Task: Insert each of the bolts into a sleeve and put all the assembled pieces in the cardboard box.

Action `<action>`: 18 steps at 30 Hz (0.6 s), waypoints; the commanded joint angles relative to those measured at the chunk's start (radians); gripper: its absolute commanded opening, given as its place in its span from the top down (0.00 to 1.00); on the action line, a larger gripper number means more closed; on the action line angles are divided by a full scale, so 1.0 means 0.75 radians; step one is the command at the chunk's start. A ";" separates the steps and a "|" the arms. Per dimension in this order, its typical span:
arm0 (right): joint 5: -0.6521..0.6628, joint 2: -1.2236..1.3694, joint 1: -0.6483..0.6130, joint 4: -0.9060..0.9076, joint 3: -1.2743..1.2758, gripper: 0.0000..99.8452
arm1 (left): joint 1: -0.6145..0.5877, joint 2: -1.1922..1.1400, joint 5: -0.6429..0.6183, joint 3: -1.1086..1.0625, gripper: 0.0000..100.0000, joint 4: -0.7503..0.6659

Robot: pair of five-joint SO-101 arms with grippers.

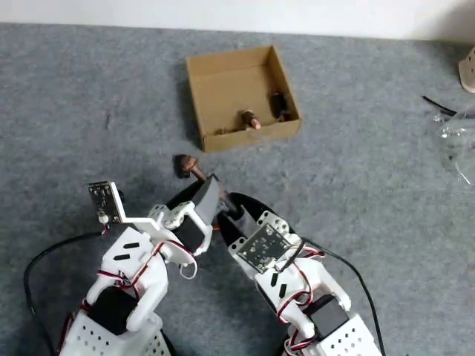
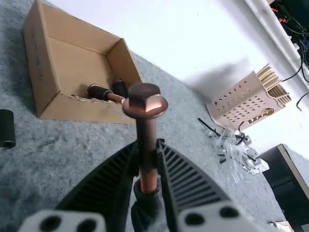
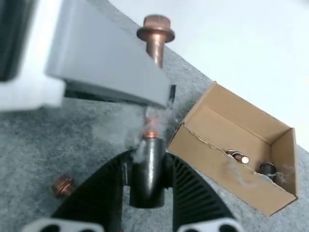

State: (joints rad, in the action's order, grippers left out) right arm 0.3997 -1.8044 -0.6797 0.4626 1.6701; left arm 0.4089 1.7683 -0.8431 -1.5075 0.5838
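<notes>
Just in front of the box [image 1: 252, 136], on the grey table [image 1: 371, 185], the two arms are meeting tip to tip. The left pincer [image 2: 147, 145] is clamping a copper bolt [image 2: 145, 102] by its shank, fingers closed tight on it, and the hex head is sticking out towards the box. The right pincer [image 3: 146, 157] is squeezing a black sleeve [image 3: 147, 179] between its fingers and holding it in line with the bolt. The bolt's tip is sitting right at the sleeve's mouth; I cannot tell how far in it is.

Inside the box, two assembled pieces are lying near the front wall, one [image 1: 249, 119] towards the middle and one [image 1: 279, 105] by the right-hand wall. A second sleeve [image 2: 6, 128] is standing on the table just beside the box. A loose bolt [image 3: 63, 186] is lying on the table near the right pincer. Off at the table's far edge, clear plastic bags [image 2: 236, 150] are lying beside a pale perforated holder [image 2: 246, 99].
</notes>
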 commanded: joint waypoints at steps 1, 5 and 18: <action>0.027 -0.009 0.017 -0.034 0.128 0.99 | 0.011 0.005 -0.004 0.044 0.99 0.016; 0.027 -0.009 0.017 -0.034 0.128 0.99 | 0.032 0.003 -0.004 0.024 0.99 0.045; 0.023 -0.009 0.069 -0.038 0.126 0.99 | 0.111 0.013 0.113 -0.093 0.99 0.010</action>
State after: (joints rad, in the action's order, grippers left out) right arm 0.4043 -1.8013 -0.6628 0.4657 1.6701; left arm 0.4672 1.7852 -0.7741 -1.5704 0.5915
